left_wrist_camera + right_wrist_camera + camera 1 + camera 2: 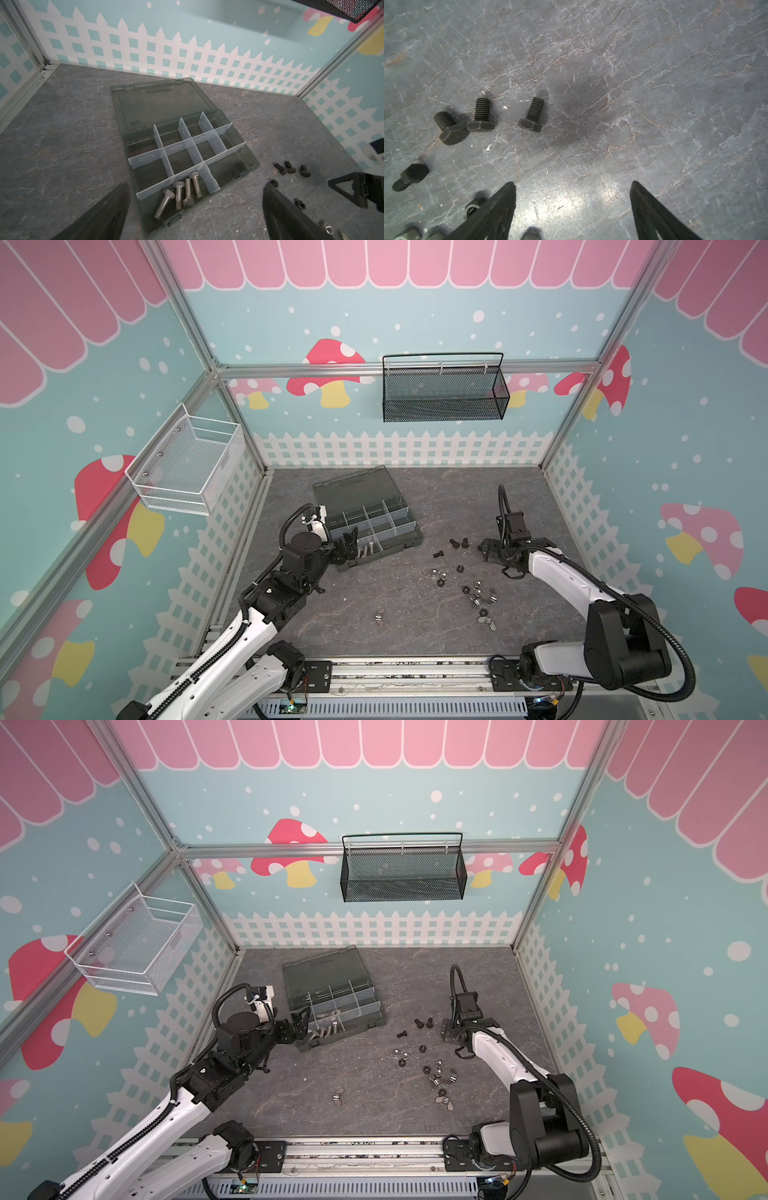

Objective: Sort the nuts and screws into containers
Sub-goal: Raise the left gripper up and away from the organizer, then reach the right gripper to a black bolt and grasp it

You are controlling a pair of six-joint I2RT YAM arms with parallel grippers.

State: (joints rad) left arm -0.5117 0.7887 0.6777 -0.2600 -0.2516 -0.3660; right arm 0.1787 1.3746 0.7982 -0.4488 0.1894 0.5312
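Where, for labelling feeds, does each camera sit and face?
Top view: high overhead, looking down-forward; left arm, right arm, organizer box.
Top view: alongside, same aim; same arms, box.
Left wrist: over box, facing silver screws; open left gripper.
Right wrist: low over table, facing black screws; open right gripper.
Shared: wrist views both show black screws.

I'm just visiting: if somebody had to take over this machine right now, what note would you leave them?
Left gripper: open, empty, beside the open organizer box.
Right gripper: open, empty, low over the table next to the black screws.
Done: four silver screws lie in one corner compartment.
Left: four black screws, the silver and black nuts and the wing nuts, all loose on the table.
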